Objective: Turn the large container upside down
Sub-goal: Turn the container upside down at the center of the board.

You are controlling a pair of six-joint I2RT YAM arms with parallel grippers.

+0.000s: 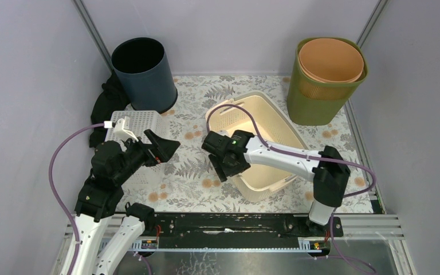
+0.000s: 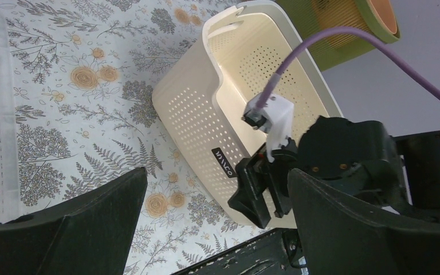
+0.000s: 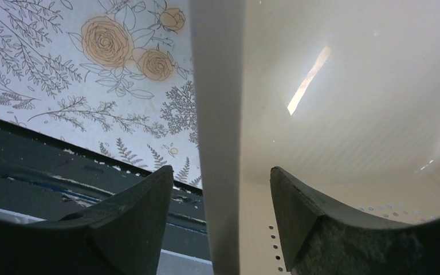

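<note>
The large container is a cream perforated basket [image 1: 251, 117] standing upright, mouth up, on the floral tabletop; the left wrist view shows its outer wall [image 2: 200, 109]. My right gripper [image 1: 223, 166] straddles the rim of the wall facing my left arm, one finger outside and one inside. In the right wrist view the rim [image 3: 217, 86] runs between the fingers, with a gap on each side of my right gripper [image 3: 222, 172], so it is open. My left gripper [image 1: 169, 149] hovers left of the basket, wide open with nothing in it [image 2: 217, 172].
A dark blue bin [image 1: 143, 71] stands at the back left. At the back right a green bin [image 1: 323, 86] holds an orange one [image 1: 329, 60]. A white perforated tray [image 1: 134, 123] and black cloth [image 1: 106, 100] lie by the left arm. A black rail [image 1: 223, 223] borders the near edge.
</note>
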